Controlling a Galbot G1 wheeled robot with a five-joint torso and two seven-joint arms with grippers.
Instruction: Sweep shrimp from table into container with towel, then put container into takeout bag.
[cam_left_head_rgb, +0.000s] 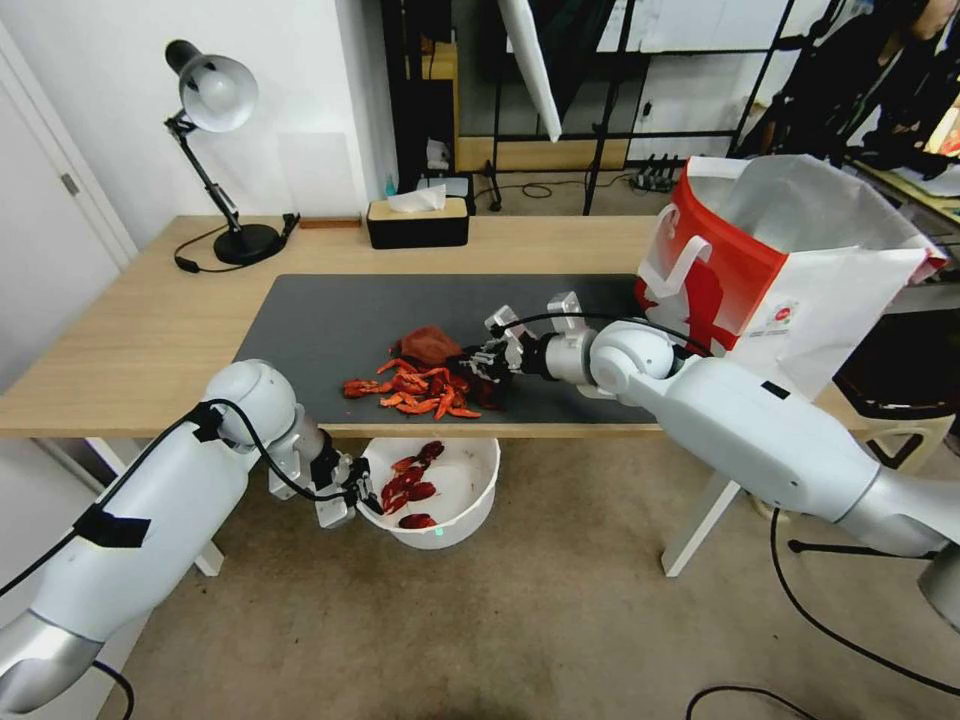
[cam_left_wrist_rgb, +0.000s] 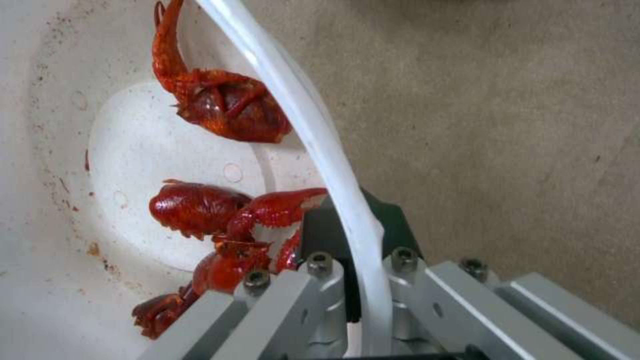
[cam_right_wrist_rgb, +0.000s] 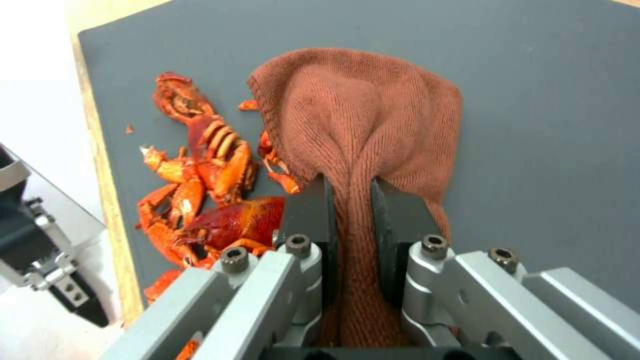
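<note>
Left pincer (cam_left_head_rgb: 352, 492): lower left of the head view, below the bench's near edge, clamped on the rim of the container (cam_left_head_rgb: 470, 520); in the left wrist view the white rim passes between its pads.

Container: white bowl held under the bench edge, lower centre of the head view, already carrying several red pieces.

Bench (cam_left_head_rgb: 130, 330): light wood top with a dark grey mat (cam_left_head_rgb: 330, 310) across the middle of the frame.

Shrimp (cam_left_head_rgb: 415, 388): main heap on the mat close to the near edge, centre of the head view, directly above the container.

Towel (cam_left_head_rgb: 432, 343): rust-brown cloth just behind the heap, bunched, touching the pieces.

Right pincer (cam_left_head_rgb: 478, 362): centre of the head view, closed tight on a fold of the towel, as the right wrist view shows plainly.

Takeout bag (cam_left_head_rgb: 790, 270): upper right of the head view, upright and open on the bench.

Progress, judged: sweeping partly done; most of the heap remains on the mat, and bagging the container is not begun.

Markings: a small red logo on the bag's white side, too small to read.
</note>
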